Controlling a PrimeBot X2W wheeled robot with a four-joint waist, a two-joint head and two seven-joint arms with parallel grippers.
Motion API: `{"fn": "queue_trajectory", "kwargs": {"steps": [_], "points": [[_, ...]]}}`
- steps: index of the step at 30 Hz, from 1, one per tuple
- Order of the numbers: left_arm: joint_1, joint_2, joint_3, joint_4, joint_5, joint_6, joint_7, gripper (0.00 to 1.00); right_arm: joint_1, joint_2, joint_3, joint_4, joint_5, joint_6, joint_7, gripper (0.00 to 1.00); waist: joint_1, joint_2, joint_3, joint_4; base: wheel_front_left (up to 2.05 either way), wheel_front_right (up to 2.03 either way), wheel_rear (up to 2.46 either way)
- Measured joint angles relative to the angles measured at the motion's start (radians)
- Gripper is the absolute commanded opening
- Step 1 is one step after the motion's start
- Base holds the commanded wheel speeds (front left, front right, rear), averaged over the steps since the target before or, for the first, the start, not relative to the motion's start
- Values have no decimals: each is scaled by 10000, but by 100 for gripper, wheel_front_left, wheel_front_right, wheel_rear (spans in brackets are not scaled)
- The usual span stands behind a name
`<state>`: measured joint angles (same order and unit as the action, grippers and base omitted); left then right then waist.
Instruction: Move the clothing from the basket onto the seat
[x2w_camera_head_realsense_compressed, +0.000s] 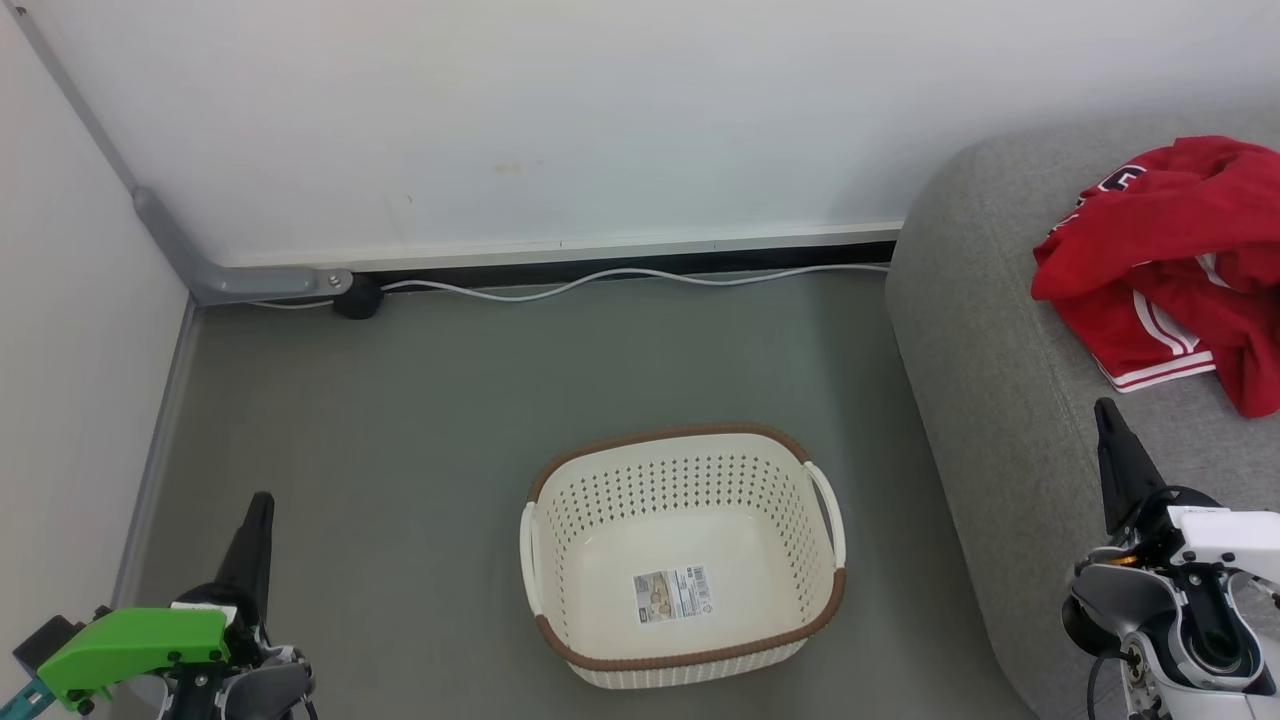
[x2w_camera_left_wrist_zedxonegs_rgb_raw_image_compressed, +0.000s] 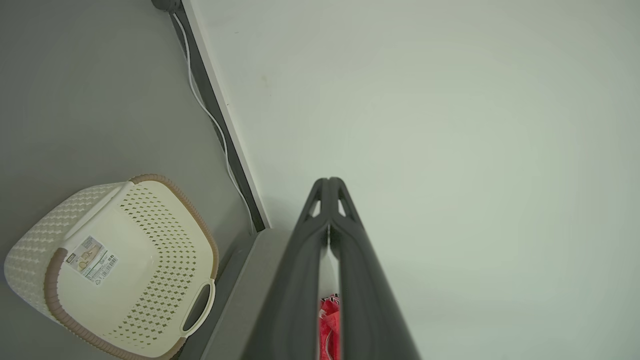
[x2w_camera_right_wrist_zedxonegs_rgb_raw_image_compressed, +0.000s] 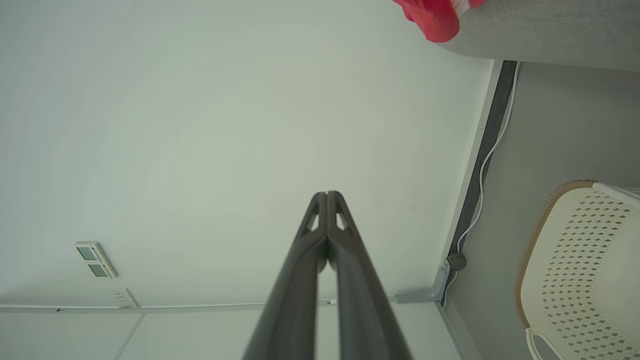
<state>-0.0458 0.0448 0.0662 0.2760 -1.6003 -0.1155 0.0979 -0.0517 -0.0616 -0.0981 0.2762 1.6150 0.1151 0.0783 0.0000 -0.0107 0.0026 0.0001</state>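
Head view: one basket (x2w_camera_head_realsense_compressed: 688, 478), one seat (x2w_camera_head_realsense_compressed: 990, 400) (grey)

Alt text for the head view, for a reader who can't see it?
An empty cream basket sits on the grey floor; the red clothing lies heaped on the grey sofa at right. The left gripper and right gripper are shut and hold nothing.

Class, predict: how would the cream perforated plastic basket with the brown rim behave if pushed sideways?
Empty and full of holes, the cream plastic basket is probably light. Wide and low on the smooth grey floor, it would likely slide rather than tip. It keeps its shape unsupported, so probably fairly stiff.
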Motion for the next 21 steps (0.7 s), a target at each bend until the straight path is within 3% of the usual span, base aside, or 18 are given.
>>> {"fn": "queue_trajectory", "kwargs": {"steps": [21], "points": [[-160, -21, 29, 38, -65, -4, 38, 0, -38, 6, -42, 44, 73, 21, 31, 0, 0, 0, -1, -1, 0, 0, 0]]}}
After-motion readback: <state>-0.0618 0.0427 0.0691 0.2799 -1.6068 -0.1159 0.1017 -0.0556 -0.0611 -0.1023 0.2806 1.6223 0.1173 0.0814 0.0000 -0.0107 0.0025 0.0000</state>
